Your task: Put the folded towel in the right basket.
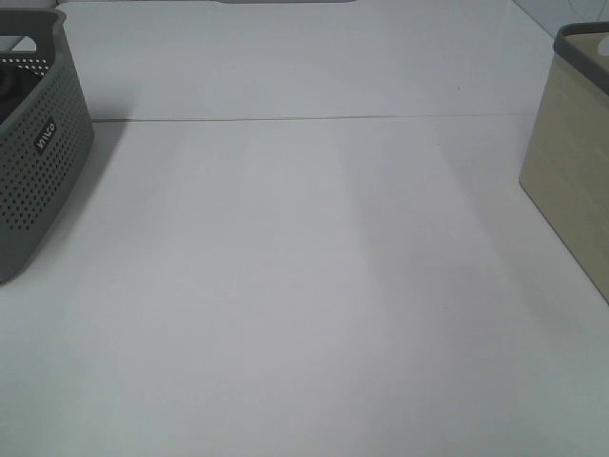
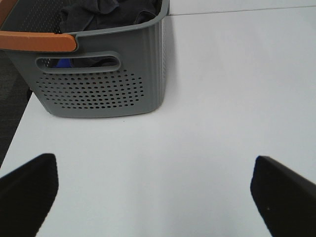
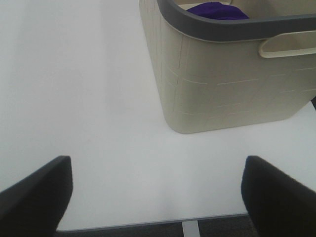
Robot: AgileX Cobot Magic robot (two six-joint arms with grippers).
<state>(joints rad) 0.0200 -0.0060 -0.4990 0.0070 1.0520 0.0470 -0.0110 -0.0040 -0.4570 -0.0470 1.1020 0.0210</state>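
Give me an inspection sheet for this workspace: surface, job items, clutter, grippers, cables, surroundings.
Surface: white table, bare between the baskets.
Job's things: beige right basket with a dark rim; a purple cloth shows inside it, and whether it is folded cannot be told.
Clutter: grey perforated left basket with dark clothing piled in it and an orange handle.
Grippers: left gripper open and empty over the table; right gripper open and empty near the table edge.
Cables: nothing seen.
Surroundings: dark floor beside the table.
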